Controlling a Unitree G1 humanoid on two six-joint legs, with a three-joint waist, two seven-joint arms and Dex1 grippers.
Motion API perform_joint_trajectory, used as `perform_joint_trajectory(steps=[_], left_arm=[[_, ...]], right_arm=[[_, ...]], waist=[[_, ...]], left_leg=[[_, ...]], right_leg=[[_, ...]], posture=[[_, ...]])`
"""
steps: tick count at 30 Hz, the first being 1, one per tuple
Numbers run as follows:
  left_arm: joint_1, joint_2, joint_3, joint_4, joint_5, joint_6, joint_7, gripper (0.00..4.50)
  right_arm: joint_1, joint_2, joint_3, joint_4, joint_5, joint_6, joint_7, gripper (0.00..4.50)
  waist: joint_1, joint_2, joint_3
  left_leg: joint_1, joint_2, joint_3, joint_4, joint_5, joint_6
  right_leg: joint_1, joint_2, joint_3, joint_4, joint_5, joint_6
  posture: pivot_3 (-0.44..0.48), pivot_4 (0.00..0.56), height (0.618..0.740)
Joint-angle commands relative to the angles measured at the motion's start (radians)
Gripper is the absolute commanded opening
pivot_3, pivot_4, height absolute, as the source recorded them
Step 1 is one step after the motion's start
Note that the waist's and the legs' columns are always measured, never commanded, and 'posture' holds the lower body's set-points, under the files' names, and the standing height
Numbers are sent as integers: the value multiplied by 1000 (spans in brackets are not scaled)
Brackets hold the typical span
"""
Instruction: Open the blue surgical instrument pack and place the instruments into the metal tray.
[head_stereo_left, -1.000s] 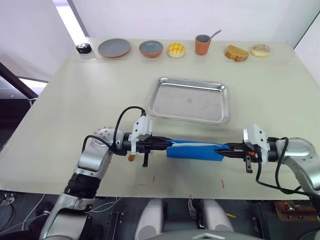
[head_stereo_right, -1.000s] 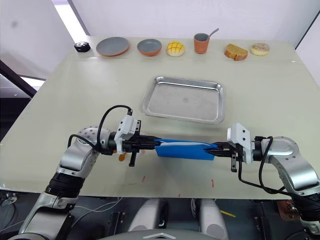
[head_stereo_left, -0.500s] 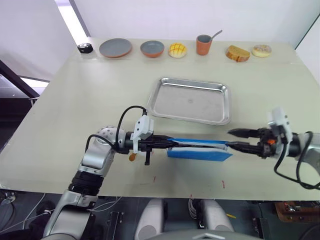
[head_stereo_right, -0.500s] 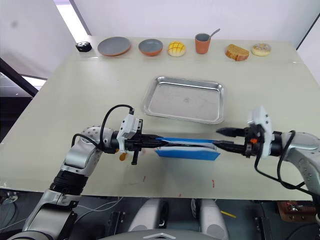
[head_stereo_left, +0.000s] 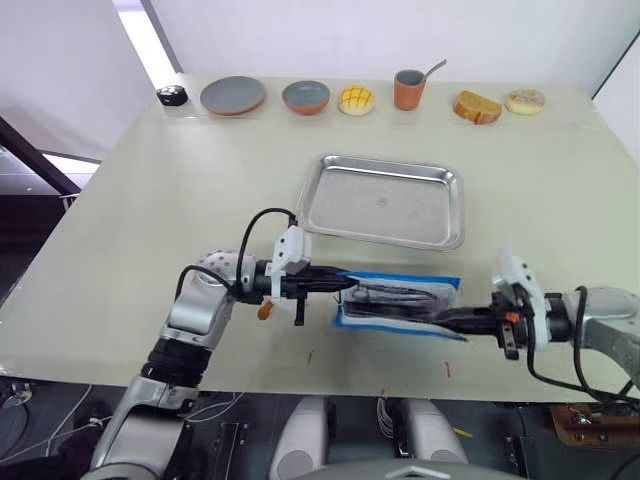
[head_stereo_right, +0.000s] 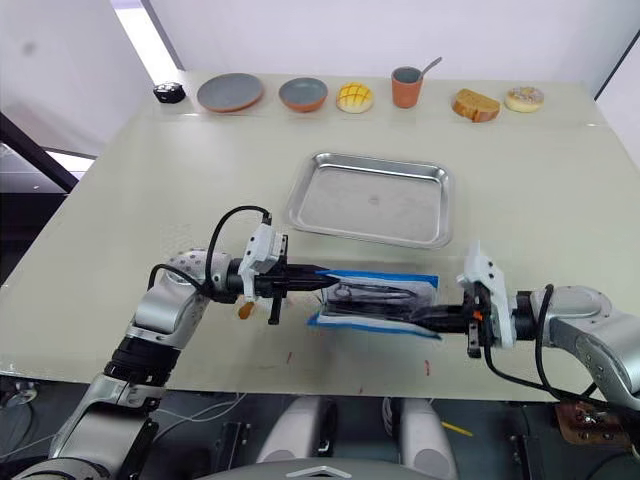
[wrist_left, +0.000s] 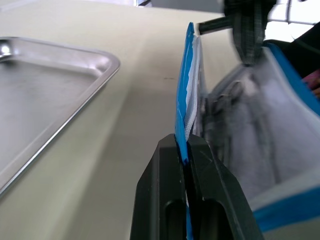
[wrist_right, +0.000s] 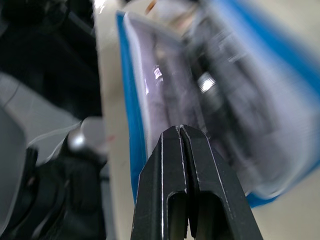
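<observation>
Left eye view: opened blue surgical instrument pack (head_stereo_left: 400, 300), long axis left-right.

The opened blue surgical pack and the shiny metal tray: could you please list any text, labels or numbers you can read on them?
Blue surgical instrument pack: no text legible; it lies open, showing its pale lining.
Shiny metal tray: a small mark at its centre, too small to read.
Nothing readable elsewhere.

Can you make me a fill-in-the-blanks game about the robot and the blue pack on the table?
1. The blue surgical instrument pack lies ____, its pale lining showing.
2. The metal tray has ____ instruments in it.
3. The left gripper is shut on the pack's ____.
4. The orange cup has a ____ in it.

Missing words: open; no; edge; spoon
</observation>
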Motion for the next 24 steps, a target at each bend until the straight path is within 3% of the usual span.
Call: perform_joint_trajectory(steps=[1,15,24], left_arm=[[-28,-16,-14,18,31,-3,37,0],[-112,-58,-105,162,168,42,113,0],[-158,-68,-144,231,222,56,100,0]], right_arm=[[46,-16,37,-53,-47,-44,18,37],[157,-4,151,-55,-242,-147,-57,37],[168,16,135,-51,-278,-215,-60,37]], waist=[[0,0,0],[0,0,0],[0,0,0]], left_leg=[[0,0,0,0,0,0],[0,-2,0,0,0,0],[3,-2,0,0,0,0]], right_leg=[[0,0,0,0,0,0],[0,0,0,0,0,0],[2,1,0,0,0,0]], posture=[[0,150,740],[0,150,740],[0,150,740]])
